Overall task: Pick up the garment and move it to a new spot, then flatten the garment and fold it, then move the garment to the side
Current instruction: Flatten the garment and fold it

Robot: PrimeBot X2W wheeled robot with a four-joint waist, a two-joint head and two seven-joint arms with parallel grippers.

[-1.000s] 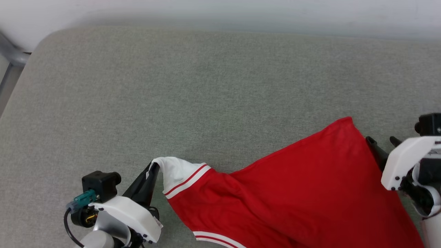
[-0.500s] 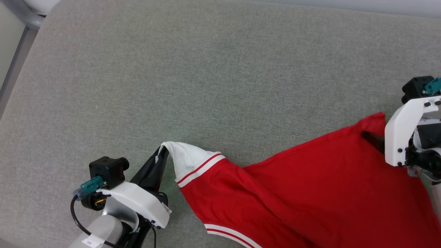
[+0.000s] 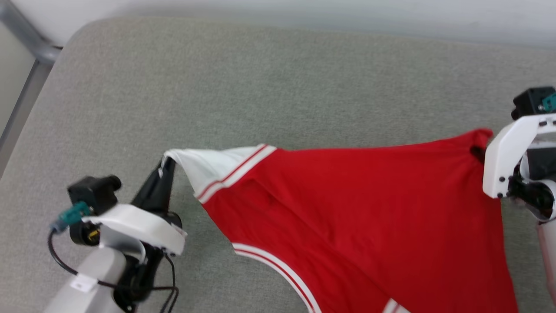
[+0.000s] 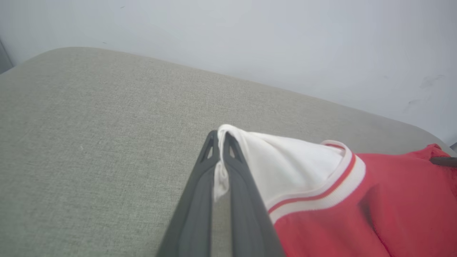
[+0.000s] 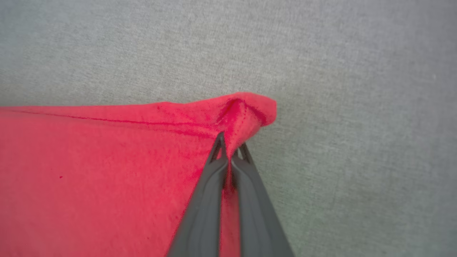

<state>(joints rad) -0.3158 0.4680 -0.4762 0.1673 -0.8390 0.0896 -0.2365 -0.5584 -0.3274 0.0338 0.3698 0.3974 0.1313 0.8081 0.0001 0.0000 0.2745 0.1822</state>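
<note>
The garment [image 3: 347, 204] is a red T-shirt with white sleeves and red-white striped trim, stretched between both grippers over the grey cushioned surface. My left gripper [image 3: 167, 163] is shut on the white sleeve tip [image 4: 223, 134] at the left. At the right, my right gripper [image 3: 478, 153] is shut on a bunched red corner [image 5: 246, 107] of the garment [image 5: 89, 171]. The top edge of the cloth runs taut between the two grips. Its lower part hangs out of the head view's bottom edge.
The grey cushioned surface [image 3: 269, 82] spreads wide behind the garment, ending in a rounded corner at the back left. A pale wall [image 4: 285, 43] rises behind it. A grey metal bar [image 3: 26, 39] stands at the far left.
My right gripper has closed on the garment's red corner. Both grippers have drawn apart, pulling the cloth's top edge taut. The head camera has also shifted.
</note>
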